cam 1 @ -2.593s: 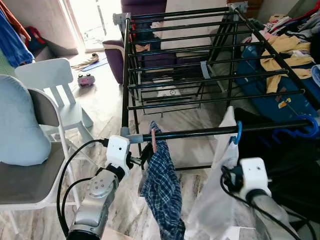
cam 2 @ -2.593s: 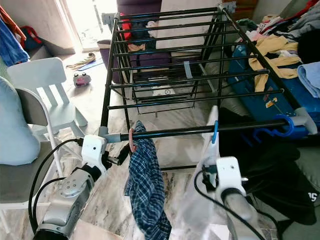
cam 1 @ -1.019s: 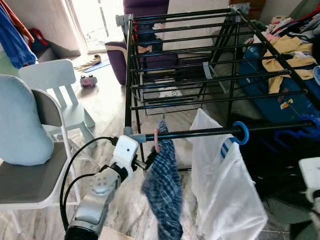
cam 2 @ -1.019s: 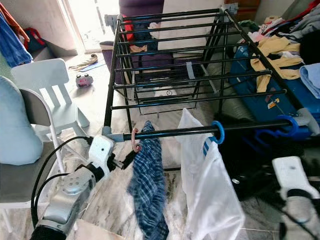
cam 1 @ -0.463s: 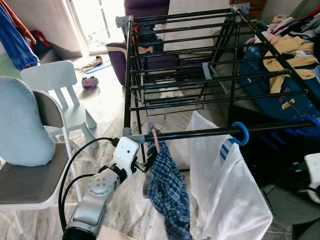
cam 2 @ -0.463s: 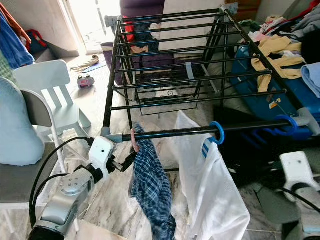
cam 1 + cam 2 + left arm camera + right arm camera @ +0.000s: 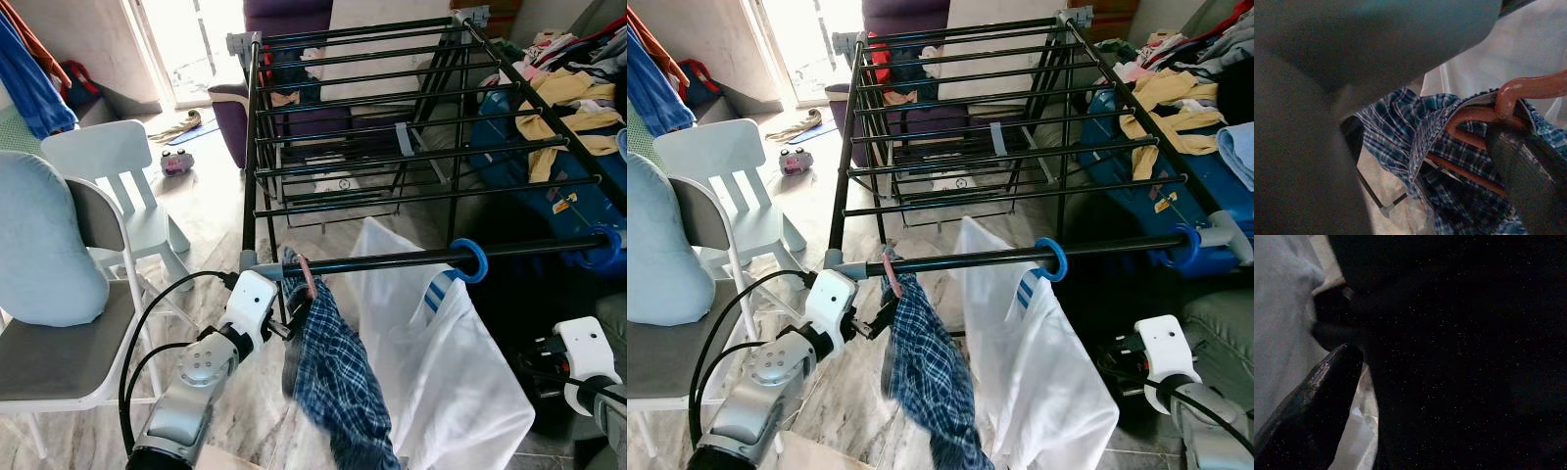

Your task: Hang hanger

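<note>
R gripper (image 7: pixel 1122 354) has dropped off the white shirt (image 7: pixel 1034 372), low by the dark heap now; fingers hidden, can't tell grip. L gripper (image 7: pixel 286 328) still pinches the pink hanger (image 7: pixel 307 278) w/ plaid bottoms (image 7: pixel 328 372), hook over front rail (image 7: pixel 392 261). Blue hanger (image 7: pixel 469 260) on same rail. Rail free between the two.

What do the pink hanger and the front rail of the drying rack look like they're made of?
The pink hanger looks like glossy moulded plastic, with a smooth rounded hook that catches highlights. The front rail of the black drying rack looks like painted metal tube: thin, straight and slightly shiny, with a grey, probably plastic end joint.
</note>
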`<state>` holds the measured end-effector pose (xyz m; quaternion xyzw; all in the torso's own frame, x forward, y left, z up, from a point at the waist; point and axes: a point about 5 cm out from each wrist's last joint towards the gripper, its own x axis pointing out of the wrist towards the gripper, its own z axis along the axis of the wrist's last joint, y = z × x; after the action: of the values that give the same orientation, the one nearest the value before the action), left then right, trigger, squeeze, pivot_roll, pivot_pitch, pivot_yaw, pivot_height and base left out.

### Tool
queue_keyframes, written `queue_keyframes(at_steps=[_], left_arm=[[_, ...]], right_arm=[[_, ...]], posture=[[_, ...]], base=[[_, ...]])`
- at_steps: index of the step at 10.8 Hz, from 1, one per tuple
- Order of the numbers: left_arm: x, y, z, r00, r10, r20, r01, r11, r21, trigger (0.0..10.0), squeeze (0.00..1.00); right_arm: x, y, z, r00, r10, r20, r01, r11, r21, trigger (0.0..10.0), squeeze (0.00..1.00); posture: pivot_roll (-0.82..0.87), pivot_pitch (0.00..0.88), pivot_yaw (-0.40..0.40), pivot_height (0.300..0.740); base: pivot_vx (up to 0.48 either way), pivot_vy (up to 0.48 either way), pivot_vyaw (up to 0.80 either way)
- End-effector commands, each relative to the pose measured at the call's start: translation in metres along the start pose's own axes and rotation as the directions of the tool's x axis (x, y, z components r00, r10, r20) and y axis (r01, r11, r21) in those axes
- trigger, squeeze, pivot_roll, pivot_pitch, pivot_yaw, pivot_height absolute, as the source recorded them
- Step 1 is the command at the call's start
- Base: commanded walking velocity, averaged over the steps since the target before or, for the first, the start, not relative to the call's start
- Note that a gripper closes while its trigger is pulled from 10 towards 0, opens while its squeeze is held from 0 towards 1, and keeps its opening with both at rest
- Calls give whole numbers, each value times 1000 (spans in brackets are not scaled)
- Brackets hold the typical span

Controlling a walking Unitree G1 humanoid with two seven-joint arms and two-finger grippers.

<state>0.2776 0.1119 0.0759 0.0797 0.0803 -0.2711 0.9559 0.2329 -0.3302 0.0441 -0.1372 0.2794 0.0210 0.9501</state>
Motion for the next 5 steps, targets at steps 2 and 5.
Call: queue_keyframes(at_steps=[2,5], left_arm=[[5,3,8,1000,8,24,-8,1000,10,10000,0],[5,-2,6,1000,-6,22,5,1000,13,10000,0]], right_arm=[[3,-4,5,998,-65,16,66,998,-21,10000,0],[8,-5,23,989,-93,114,97,995,-27,10000,0]], posture=[[-225,0,77,740],[-219,0,74,740]], base=[[0,0,0],[0,0,0]])
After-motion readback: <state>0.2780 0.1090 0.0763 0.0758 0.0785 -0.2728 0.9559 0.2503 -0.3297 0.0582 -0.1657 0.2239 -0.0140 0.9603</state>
